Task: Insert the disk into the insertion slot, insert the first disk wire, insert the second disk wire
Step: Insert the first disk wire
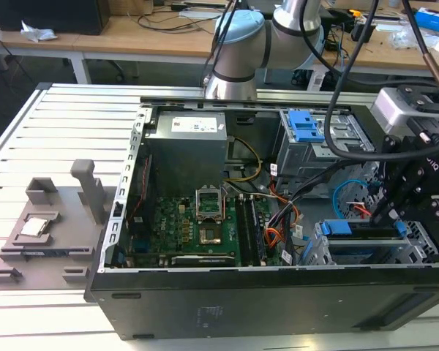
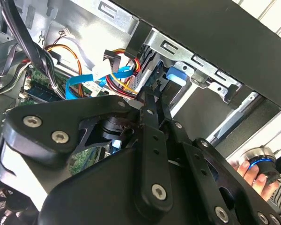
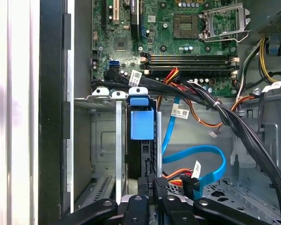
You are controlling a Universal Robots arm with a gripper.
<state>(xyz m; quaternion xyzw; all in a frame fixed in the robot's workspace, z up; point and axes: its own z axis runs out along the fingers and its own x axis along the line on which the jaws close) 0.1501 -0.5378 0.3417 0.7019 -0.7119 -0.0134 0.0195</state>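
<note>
The disk (image 1: pixel 351 229) stands on edge in the insertion slot (image 1: pixel 426 252), the silver cage at the case's near corner on the exterior view's right. The blue carrier tab (image 3: pixel 142 123) sticks out at the cage mouth (image 3: pixel 103 140). My gripper (image 1: pixel 386 212) reaches down at the disk's inner end, with its fingertips (image 3: pixel 152 182) close together at the dark drive edge (image 3: pixel 139 159). In the second wrist view the gripper (image 2: pixel 155 96) sits beside the blue tab (image 2: pixel 178 75). The second disk wire (image 3: pixel 196 154) loops loose nearby. The first disk wire (image 1: pixel 362 210) lies beside it.
A black cable bundle (image 3: pixel 215 108) crosses from the motherboard (image 1: pixel 205 227) over the cage area. A grey cage with a blue latch (image 1: pixel 307 128) stands at the back. A person's hand (image 2: pixel 253 174) holds a knob outside the case. A grey fixture (image 1: pixel 44 227) lies on the table.
</note>
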